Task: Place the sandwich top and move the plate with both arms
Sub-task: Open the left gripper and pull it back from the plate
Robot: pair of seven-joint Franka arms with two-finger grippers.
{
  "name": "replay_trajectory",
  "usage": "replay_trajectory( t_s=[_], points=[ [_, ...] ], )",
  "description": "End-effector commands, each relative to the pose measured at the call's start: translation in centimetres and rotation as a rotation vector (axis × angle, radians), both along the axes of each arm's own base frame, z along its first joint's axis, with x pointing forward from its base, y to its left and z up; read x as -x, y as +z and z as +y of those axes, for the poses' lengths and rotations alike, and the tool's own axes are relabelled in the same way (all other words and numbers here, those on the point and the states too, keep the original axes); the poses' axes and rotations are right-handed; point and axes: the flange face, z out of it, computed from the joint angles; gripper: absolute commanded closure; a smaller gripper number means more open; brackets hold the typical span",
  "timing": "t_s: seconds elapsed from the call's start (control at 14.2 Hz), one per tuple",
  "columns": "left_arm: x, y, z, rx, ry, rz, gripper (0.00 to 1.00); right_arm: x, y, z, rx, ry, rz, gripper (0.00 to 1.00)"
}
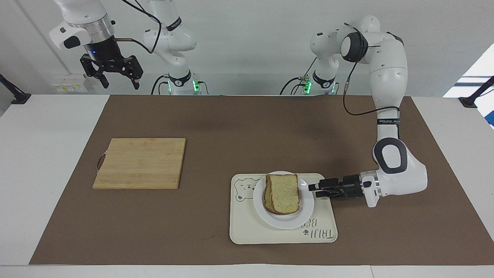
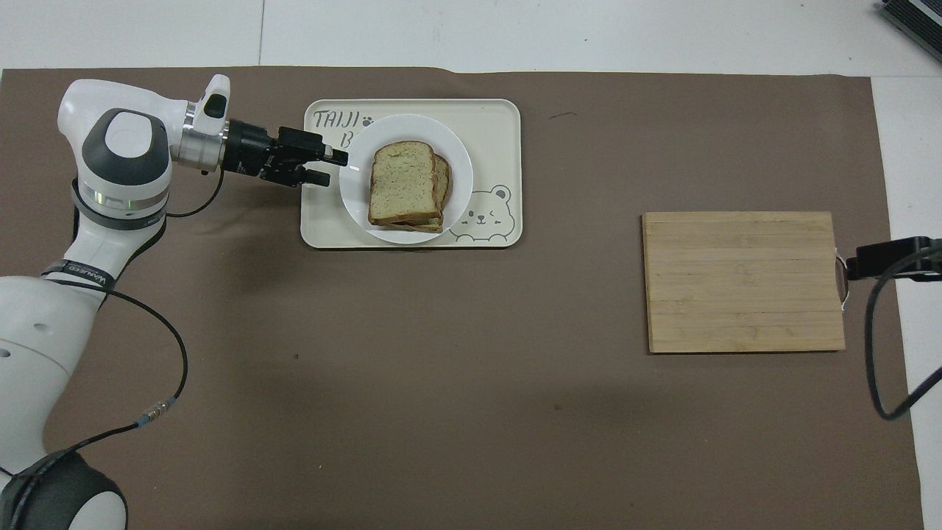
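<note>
The sandwich top [image 1: 283, 193], a plain bread slice, lies on another slice on the white plate [image 1: 286, 221], which sits on the cream bear tray [image 1: 247, 231]. It also shows in the overhead view [image 2: 401, 180] on the plate [image 2: 458, 169]. My left gripper [image 1: 314, 190] is low and level beside the plate's rim, toward the left arm's end of the table. It is open, empty and just clear of the rim; the overhead view shows the same [image 2: 330, 167]. My right gripper [image 1: 119, 82] waits open, high over the right arm's end of the table.
A bamboo cutting board [image 1: 139, 163] lies toward the right arm's end of the brown mat; it also shows in the overhead view [image 2: 743, 282]. The tray [image 2: 493, 125] lies farther from the robots than the board. A black part of the right arm [image 2: 890, 259] shows beside the board's handle.
</note>
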Motion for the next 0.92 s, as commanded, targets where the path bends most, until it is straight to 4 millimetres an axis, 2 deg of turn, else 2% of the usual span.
replay_trajectory(
  t_s=[0.0,0.28,0.49,0.77,0.85],
  points=[
    [0.5,3.8,1.1,-0.153,-0.015,-0.024,0.0,0.6,0.1,-0.4,-0.008,0.021,-0.008,0.0],
    [1.4,9.5,2.0,-0.382,0.039,0.005,0.0,0.6,0.1,-0.4,-0.007,0.02,-0.008,0.0],
    [2.7,13.1,2.8,-0.606,0.021,-0.061,0.0,0.6,0.1,-0.4,-0.007,0.02,-0.008,0.0],
    [5.3,17.0,4.5,-0.788,0.005,-0.141,0.0,0.6,0.1,-0.4,-0.007,0.02,-0.008,0.0],
    [6.6,18.0,4.7,-0.845,0.017,-0.156,0.0,0.6,0.1,-0.4,-0.007,0.02,-0.008,0.0]
  ],
)
